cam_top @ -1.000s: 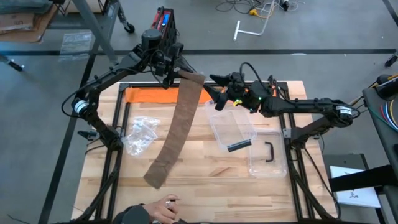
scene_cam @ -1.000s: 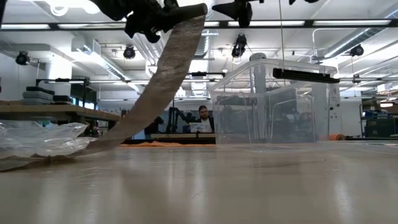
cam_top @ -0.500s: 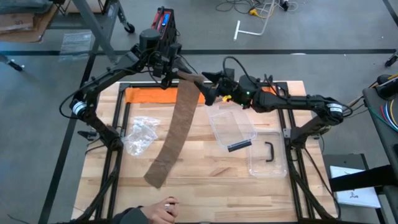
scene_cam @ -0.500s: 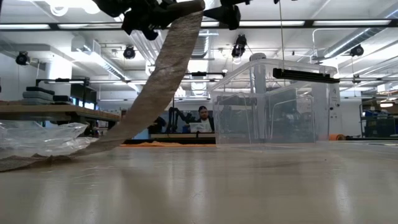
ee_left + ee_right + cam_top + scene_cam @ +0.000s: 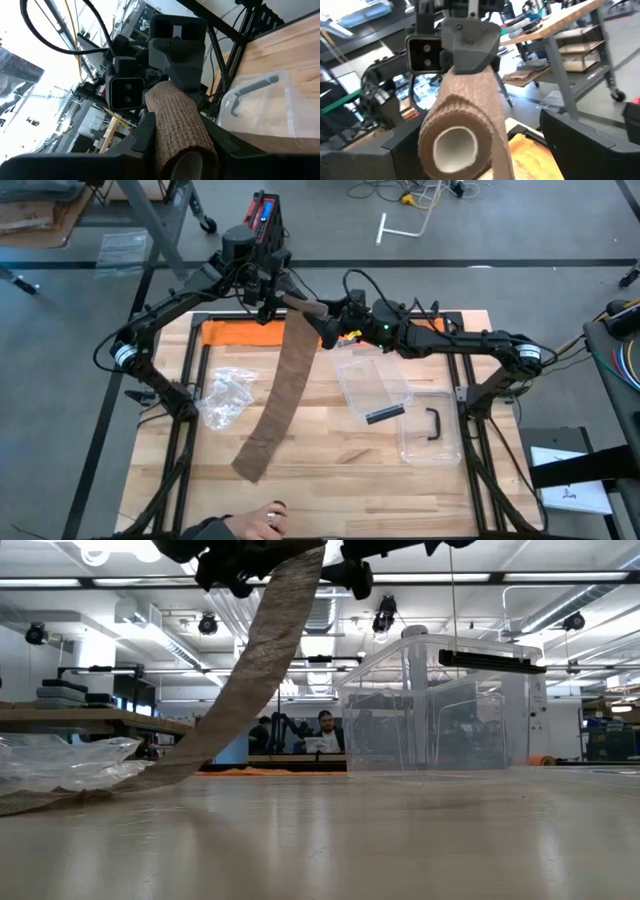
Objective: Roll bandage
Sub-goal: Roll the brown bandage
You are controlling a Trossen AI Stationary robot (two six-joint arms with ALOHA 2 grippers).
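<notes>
The tan bandage is partly wound into a roll (image 5: 303, 306) held high above the table's far side. Its loose strip (image 5: 281, 385) slants down from the roll, and its free end (image 5: 252, 462) lies on the wood near the front. My left gripper (image 5: 278, 298) is shut on the roll. My right gripper (image 5: 326, 328) is open and faces the roll's hollow end (image 5: 454, 142). Its fingers (image 5: 572, 137) stand on either side of that end without touching it. In the low view the strip (image 5: 262, 650) runs from the picture's top down to the left. My left gripper pinches the roll's wound body (image 5: 162, 137) between its two fingers. They come in level from the table's left and lie along the roll, which reaches out past the fingertips. The roll is lifted clear, and the strip hangs from it fairly straight to the table.
A clear plastic box (image 5: 372, 385) and its lid with a black handle (image 5: 433, 425) lie right of centre. A crumpled plastic bag (image 5: 225, 395) is on the left, an orange sheet (image 5: 235, 331) at the far edge. A person's hand (image 5: 262, 522) is at the front edge.
My right gripper has gone toward the table's left, up to the roll's free end, staying open. The roll and the strip have kept their places.
</notes>
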